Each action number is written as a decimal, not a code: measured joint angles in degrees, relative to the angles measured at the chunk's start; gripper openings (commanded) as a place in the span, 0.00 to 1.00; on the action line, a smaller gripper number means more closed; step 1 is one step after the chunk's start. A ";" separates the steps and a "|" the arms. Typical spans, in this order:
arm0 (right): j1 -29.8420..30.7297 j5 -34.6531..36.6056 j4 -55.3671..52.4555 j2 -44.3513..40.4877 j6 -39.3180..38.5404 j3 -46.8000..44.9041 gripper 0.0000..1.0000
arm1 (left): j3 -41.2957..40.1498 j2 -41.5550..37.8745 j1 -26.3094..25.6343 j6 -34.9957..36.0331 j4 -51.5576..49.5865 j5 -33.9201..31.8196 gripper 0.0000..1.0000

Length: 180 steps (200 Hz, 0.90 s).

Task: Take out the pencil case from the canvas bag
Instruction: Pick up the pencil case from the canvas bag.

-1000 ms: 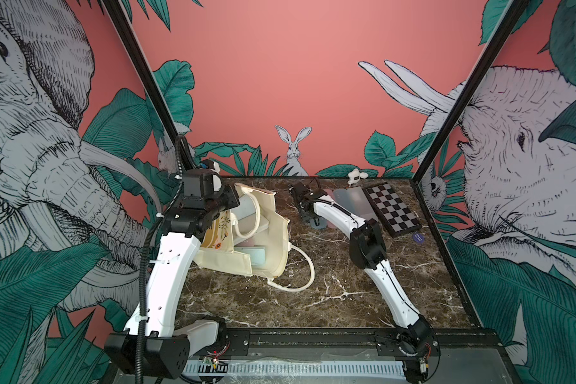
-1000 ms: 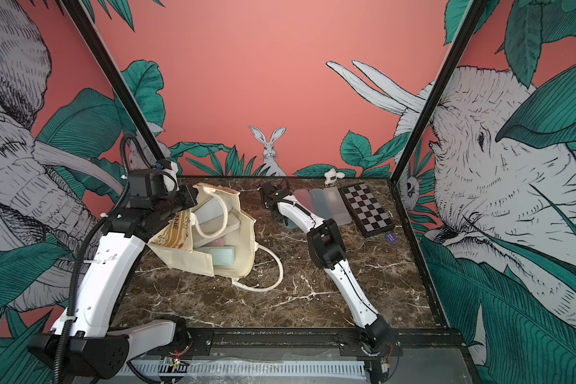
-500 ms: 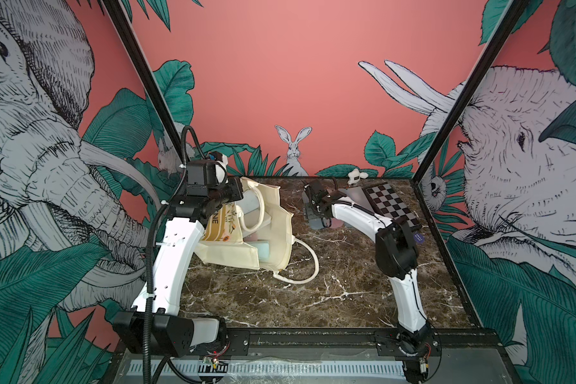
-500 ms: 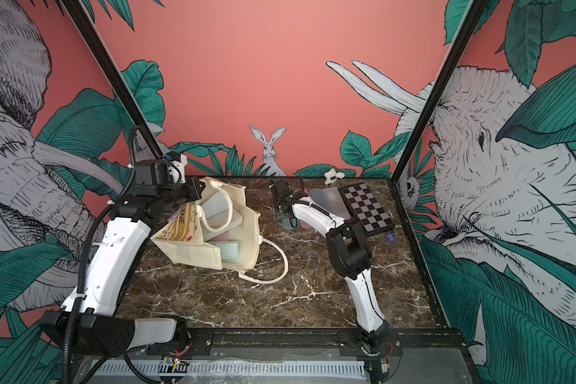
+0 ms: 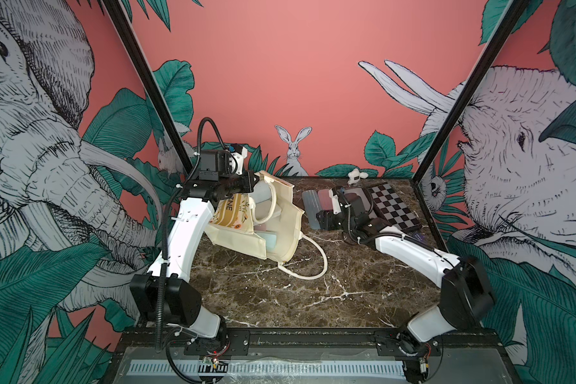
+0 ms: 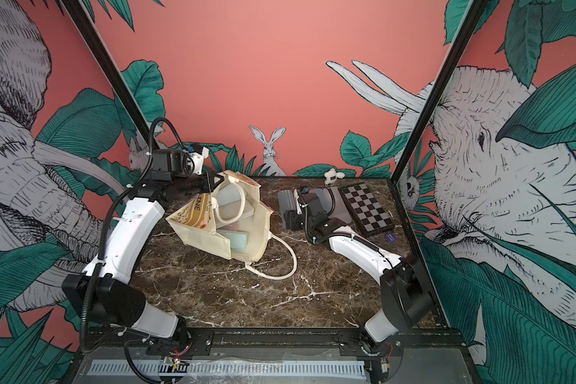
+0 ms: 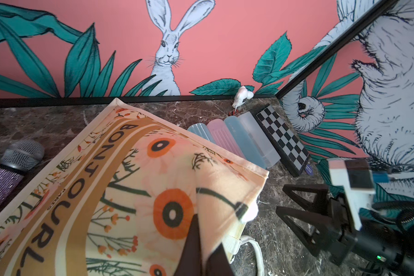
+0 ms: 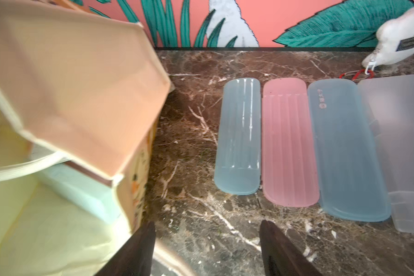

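Note:
The cream canvas bag lies tipped on the marble with its mouth facing right. My left gripper is shut on its upper printed rim and holds it raised. Inside the bag shows a mint pencil case, with other pale cases behind it. My right gripper hangs open and empty over bare marble, between the bag's mouth and a row of cases. One loop handle trails on the table.
Several pencil cases, blue, pink, blue and frosted, lie side by side at the back. Beside them sit a chessboard, a white plush keychain and a purple tag. A microphone lies behind the bag.
My left gripper has lifted the bag's rim higher and toward the back. The right gripper has shifted slightly to the right, its jaws a little narrower.

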 measured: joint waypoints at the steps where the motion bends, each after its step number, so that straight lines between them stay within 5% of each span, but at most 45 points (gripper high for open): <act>1: 0.07 -0.13 0.09 -0.20 -0.09 -0.13 0.65 | 0.00 0.02 -0.02 0.07 0.00 0.04 0.00; 64: 11.58 -7.76 2.69 -7.48 -7.21 -2.71 0.52 | 0.00 0.96 -2.56 2.49 0.37 4.48 0.00; 180: 18.47 -4.17 -2.69 16.81 -12.31 9.49 0.51 | 2.60 2.34 -4.81 5.22 -0.63 9.16 0.00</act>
